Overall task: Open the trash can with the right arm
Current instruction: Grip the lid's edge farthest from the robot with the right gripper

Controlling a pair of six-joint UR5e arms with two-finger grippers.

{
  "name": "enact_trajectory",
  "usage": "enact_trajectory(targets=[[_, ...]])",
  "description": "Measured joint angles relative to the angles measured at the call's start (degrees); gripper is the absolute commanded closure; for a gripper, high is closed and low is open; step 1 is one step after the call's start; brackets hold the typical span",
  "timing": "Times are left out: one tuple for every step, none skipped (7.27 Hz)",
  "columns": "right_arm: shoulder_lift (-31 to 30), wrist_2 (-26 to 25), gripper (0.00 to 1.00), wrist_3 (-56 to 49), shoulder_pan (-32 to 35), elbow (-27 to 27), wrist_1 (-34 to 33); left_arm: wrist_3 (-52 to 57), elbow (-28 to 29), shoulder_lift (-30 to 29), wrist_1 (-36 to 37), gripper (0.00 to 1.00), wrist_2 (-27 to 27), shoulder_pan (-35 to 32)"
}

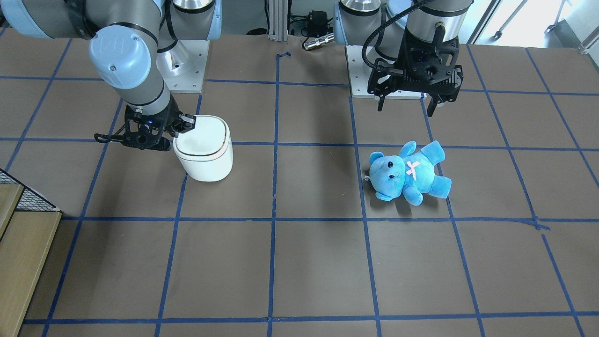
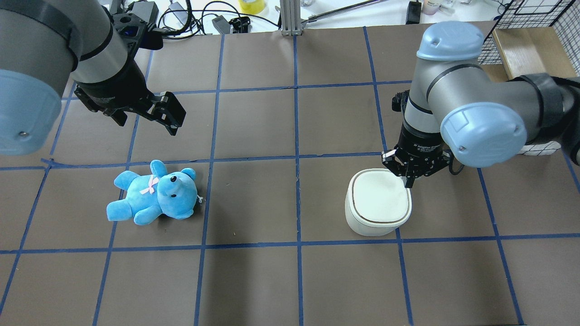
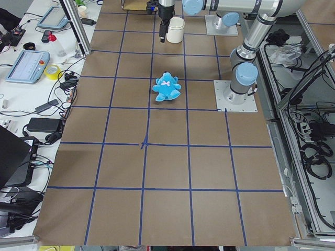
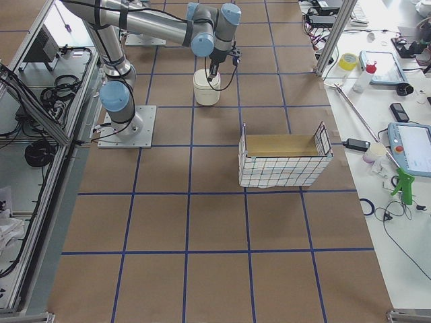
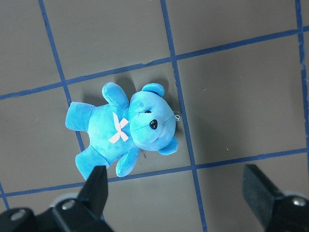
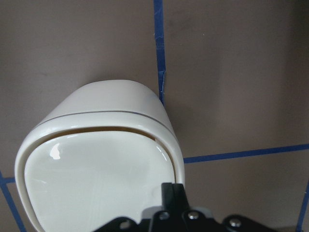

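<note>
The white trash can (image 2: 378, 201) stands on the brown table on my right side, its lid down; a thin dark gap shows along the lid's far edge in the right wrist view (image 6: 96, 169). My right gripper (image 2: 408, 181) is shut, its fingers pressed together, pointing down at the lid's outer edge. It touches or nearly touches the lid. In the front view the right gripper (image 1: 187, 122) sits at the can's (image 1: 206, 150) upper left rim. My left gripper (image 2: 149, 120) is open and empty, hanging in the air.
A blue teddy bear (image 2: 154, 199) lies on its back below the left gripper, also in the left wrist view (image 5: 125, 128). A wire-mesh box with a wooden bottom (image 4: 283, 161) stands beyond the trash can toward the table's right end. Cables and tools lie along the far edge.
</note>
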Motion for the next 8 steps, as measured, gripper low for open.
enact_trajectory(targets=[[0.1, 0.0, 1.00, 0.0, 0.0, 0.7, -0.7, 0.0, 0.0, 0.0, 0.0, 0.00, 0.0, 0.0], [0.1, 0.0, 1.00, -0.1, 0.0, 1.0, -0.9, 0.0, 0.0, 0.0, 0.0, 0.00, 0.0, 0.0], [0.2, 0.0, 1.00, -0.3, 0.0, 1.2, -1.0, 0.0, 0.0, 0.0, 0.0, 0.00, 0.0, 0.0], [0.2, 0.0, 1.00, -0.7, 0.0, 1.3, -0.9, 0.0, 0.0, 0.0, 0.0, 0.00, 0.0, 0.0], [0.3, 0.0, 1.00, -1.1, 0.0, 1.3, -0.8, 0.0, 0.0, 0.0, 0.0, 0.00, 0.0, 0.0], [0.4, 0.0, 1.00, -1.3, 0.0, 1.4, -0.6, 0.0, 0.0, 0.0, 0.0, 0.00, 0.0, 0.0], [0.6, 0.1, 1.00, -1.5, 0.0, 1.4, -0.5, 0.0, 0.0, 0.0, 0.0, 0.00, 0.0, 0.0], [0.8, 0.6, 1.00, -1.6, 0.0, 1.4, -0.5, 0.0, 0.0, 0.0, 0.0, 0.00, 0.0, 0.0]])
